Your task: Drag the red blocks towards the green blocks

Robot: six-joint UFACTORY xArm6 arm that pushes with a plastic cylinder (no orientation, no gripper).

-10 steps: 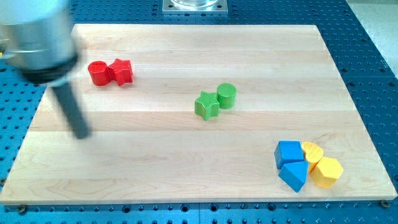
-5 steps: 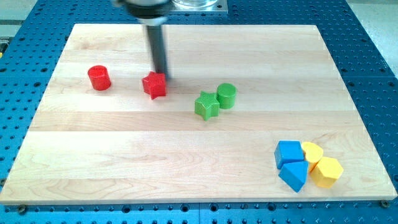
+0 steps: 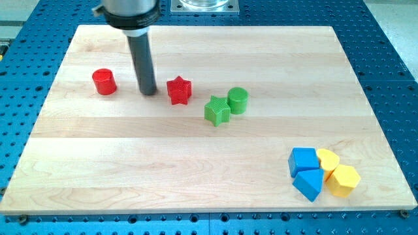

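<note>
A red star block point(image 3: 179, 90) lies left of centre on the wooden board, a short way left of a green star block point(image 3: 217, 110) and a green cylinder point(image 3: 238, 100), which touch each other. A red cylinder point(image 3: 104, 82) stands further to the view's left. My tip point(image 3: 148, 92) rests on the board between the two red blocks, a small gap left of the red star, touching neither.
Two blue blocks point(image 3: 304, 160) point(image 3: 309, 183) and two yellow blocks point(image 3: 328, 159) point(image 3: 343, 180) huddle at the board's bottom right. The wooden board point(image 3: 209, 176) lies on a blue perforated table point(image 3: 392, 52).
The red star has slid right, closer to the green blocks. My tip has moved from the star's upper edge to its left side. The red cylinder has not moved.
</note>
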